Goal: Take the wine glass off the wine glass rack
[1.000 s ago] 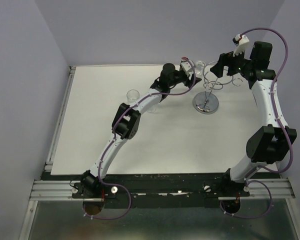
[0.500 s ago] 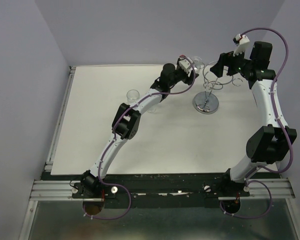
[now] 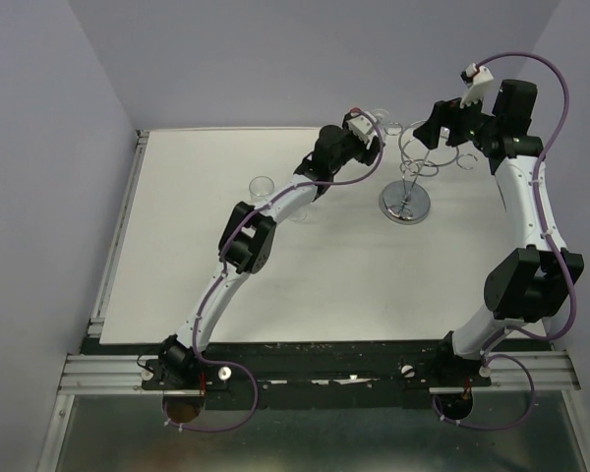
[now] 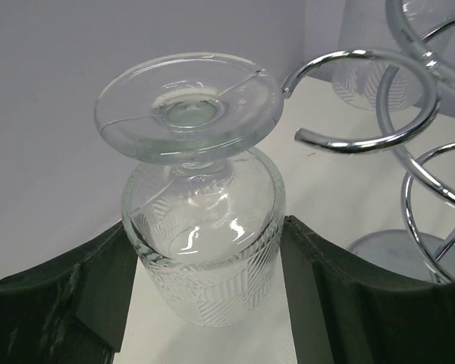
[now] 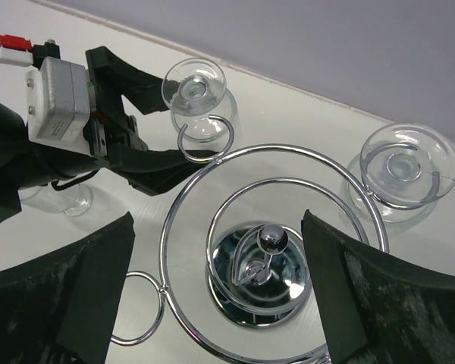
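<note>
A clear cut-pattern wine glass [image 4: 201, 250] hangs foot-up between my left gripper's [image 4: 207, 254] fingers, which press on both sides of its bowl. Its round foot [image 4: 188, 102] sits just left of an open chrome hook [image 4: 364, 98] of the wine glass rack [image 3: 405, 205], and the stem looks clear of that hook. In the right wrist view the same glass [image 5: 196, 95] is at the rack's far left edge. My right gripper [image 5: 216, 227] hovers open above the rack's ring top [image 5: 273, 250], with a finger on either side of it and not touching it.
Another glass [image 5: 408, 171] hangs foot-up on the rack's right side. A further glass [image 3: 262, 185] stands on the white table beside my left forearm. The back wall is close behind the rack. The rack's mirrored base [image 5: 262, 292] lies below the rings.
My left gripper has moved slightly back and left, away from the rack, with the glass in it. The right gripper has edged up a little above the rack.
</note>
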Controlling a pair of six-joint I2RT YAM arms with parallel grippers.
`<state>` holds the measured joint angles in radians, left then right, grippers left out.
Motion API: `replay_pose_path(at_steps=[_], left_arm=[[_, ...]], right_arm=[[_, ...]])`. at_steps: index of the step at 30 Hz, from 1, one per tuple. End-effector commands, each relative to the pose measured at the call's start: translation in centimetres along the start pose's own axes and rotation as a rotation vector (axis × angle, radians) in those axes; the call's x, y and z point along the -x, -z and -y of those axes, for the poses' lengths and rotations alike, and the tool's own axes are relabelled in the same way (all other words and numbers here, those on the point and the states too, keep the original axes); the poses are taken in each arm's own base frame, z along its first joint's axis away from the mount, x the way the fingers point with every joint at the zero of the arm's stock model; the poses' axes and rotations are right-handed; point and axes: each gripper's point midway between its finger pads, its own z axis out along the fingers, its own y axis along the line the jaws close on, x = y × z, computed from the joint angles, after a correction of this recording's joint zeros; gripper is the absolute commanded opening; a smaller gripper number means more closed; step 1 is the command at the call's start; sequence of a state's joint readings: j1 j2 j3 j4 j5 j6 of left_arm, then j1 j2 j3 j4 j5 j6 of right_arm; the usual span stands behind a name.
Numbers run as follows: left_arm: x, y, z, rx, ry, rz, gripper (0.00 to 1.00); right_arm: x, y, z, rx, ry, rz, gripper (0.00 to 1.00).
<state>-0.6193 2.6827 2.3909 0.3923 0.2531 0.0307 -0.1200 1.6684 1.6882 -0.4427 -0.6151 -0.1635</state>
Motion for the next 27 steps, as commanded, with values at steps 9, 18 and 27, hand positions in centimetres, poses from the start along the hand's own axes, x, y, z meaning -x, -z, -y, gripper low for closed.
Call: replay_pose_path(at_steps=[9, 18, 27], left_arm=[[14.1, 4.2, -3.7, 0.112, -0.127, 0.164, 0.00], [21.6, 9.1, -1.9, 0.059, -0.004, 0.201, 0.00], [27.1, 17.2, 3.1, -0.078, 0.168, 0.203, 0.00]], right_arm=[[4.6, 2.1, -1.3, 0.007, 0.036, 0.131, 0.98], [5.8, 4.8, -4.3, 0.044, 0.191, 0.239, 0.98], [6.1, 9.1, -9.3, 0.024, 0.342, 0.303, 0.97]])
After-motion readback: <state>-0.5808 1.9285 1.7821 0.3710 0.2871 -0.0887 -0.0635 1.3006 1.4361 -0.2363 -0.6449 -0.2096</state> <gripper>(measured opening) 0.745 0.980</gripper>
